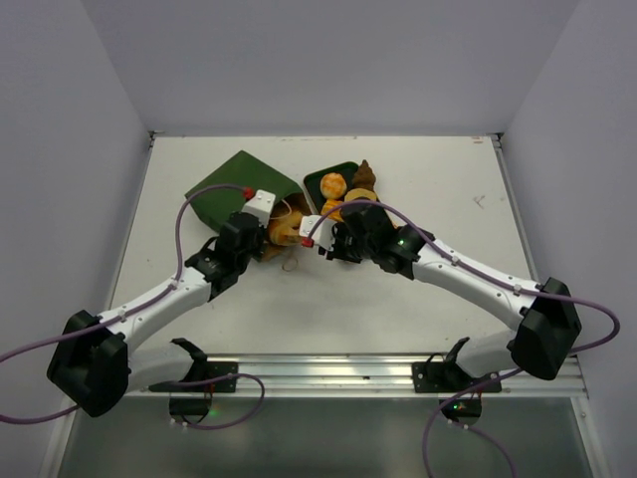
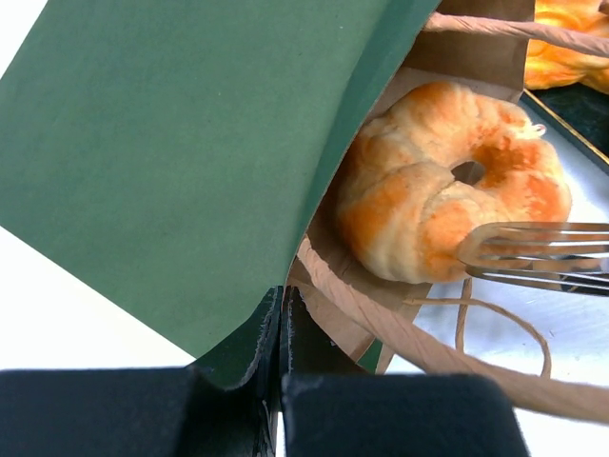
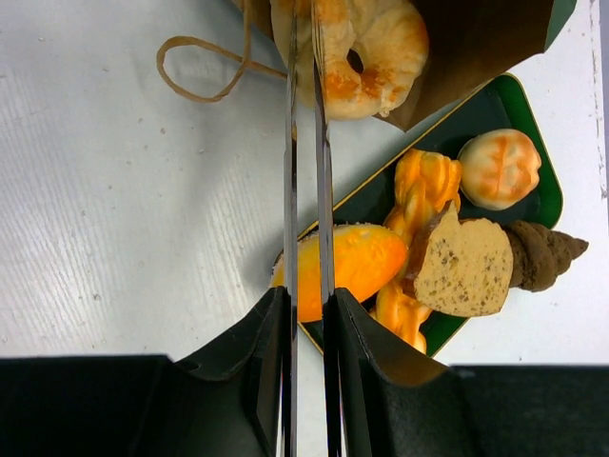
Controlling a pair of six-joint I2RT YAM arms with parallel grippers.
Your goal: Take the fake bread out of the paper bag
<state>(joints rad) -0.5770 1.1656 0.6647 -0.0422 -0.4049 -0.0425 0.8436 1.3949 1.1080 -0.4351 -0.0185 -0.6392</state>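
Bag (image 1: 231, 184) lies on its side on surface (image 1: 398, 299), mouth facing tray (image 3: 504, 100) just beside it. Mostly done: five breads (image 3: 357, 262) sit in tray, out of bag. Remaining: croissant (image 2: 409, 190) in bag mouth, partly out. Grip: left tool (image 2: 284, 314) clamped shut on bag lip; right tool (image 3: 304, 29) nearly closed, pinching croissant rim. In the way: loose cord (image 3: 200, 71) at bag mouth. Deeper inside bag unseen.

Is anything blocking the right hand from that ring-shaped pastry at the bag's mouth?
Nothing visible. The ring-shaped pastry lies in the open mouth of the paper bag, and the thin fingers of the right hand are at its edge. The cord handle loops on the table beside them, not between.
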